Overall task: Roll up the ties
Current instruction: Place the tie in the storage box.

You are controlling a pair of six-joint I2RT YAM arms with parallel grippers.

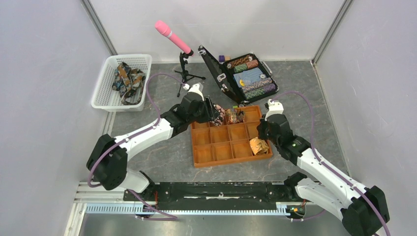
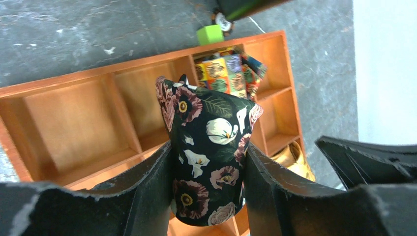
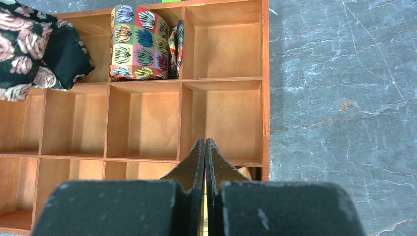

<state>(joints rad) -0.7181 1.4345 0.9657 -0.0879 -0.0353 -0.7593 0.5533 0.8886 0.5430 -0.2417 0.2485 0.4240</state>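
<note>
1. Presently, by my read, the step in hand is seating a finished coil. The left gripper (image 1: 211,112) clamps the rolled floral tie (image 2: 210,147) by its sides, over the 11 o'clock end of the wooden tray (image 1: 231,161). It sits just at 9 o'clock of the patchwork-print coil (image 3: 140,44) already in its cell.
2. To do it well, line the coil up square over one cell and lower it straight. Keep the squeeze on until the bottom rests on the cell floor, or the roll may spring loose. Open only a little, because the dividers sit close. Whether the tail end is tucked in, I cannot tell.
3. Pose: the left arm reaches from its base at 7 o'clock toward 1 o'clock, with the wrist tipped down.
4. The right gripper (image 3: 205,146) is pressed shut and empty. It hovers at the tray's 3 o'clock edge, near the tan-gold coil (image 1: 258,146) in the 5 o'clock corner.
5. Unrolled ties (image 1: 127,78) lie in the white basket (image 1: 105,102), at 10 o'clock on the desk.
</note>
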